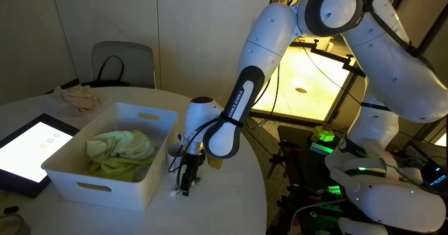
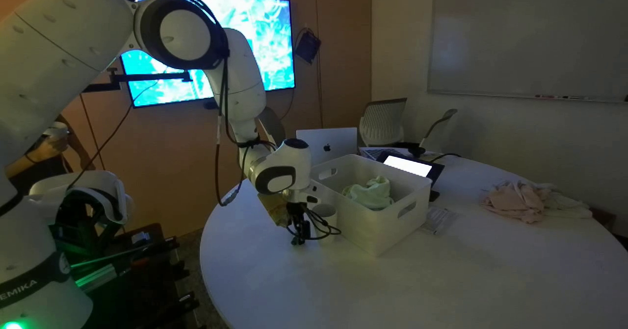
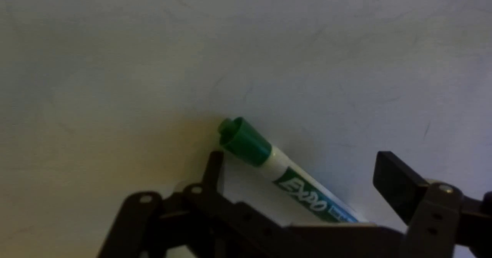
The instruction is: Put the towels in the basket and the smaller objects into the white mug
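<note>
Marker (image 3: 289, 176) seems loose within the wide-spread hand (image 3: 301, 168), cap (image 3: 249, 144) near one finger (image 3: 213, 171), bare table (image 3: 161, 58) beyond.

The white tabletop (image 2: 441, 290), rounded at its edge, carries a large white plastic tub (image 1: 122, 195). A white mug (image 2: 328, 214) stands upright just beside one long wall. On that same side a green-capped Expo marker (image 3: 290, 177) lies near the mug, apart from the tub; a yellow object (image 2: 273, 209) there is partly hidden. By the opposite long wall is a tablet (image 1: 29, 151), its screen lit. Well apart rest a crumpled pink cloth (image 2: 515, 202) and, touching it, a pale cloth (image 2: 566, 206). Behind the tub, in an exterior view, stands an open Apple laptop (image 2: 327, 144).
</note>
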`<state>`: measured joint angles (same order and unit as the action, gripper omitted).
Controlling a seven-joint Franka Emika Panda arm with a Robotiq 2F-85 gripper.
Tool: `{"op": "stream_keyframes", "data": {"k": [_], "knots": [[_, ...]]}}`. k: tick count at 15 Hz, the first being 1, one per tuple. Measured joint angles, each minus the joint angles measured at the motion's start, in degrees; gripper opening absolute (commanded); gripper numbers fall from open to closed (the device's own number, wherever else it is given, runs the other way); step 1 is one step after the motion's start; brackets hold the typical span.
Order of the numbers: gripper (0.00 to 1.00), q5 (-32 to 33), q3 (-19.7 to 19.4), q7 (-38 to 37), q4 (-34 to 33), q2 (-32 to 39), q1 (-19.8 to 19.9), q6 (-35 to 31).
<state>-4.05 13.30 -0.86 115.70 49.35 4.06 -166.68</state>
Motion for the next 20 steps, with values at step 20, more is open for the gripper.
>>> {"op": "stream_keyframes", "data": {"k": [20], "knots": [[0.85,0.0,-1.6,0.0,0.1,0.9,-1.1,2.3]]}}
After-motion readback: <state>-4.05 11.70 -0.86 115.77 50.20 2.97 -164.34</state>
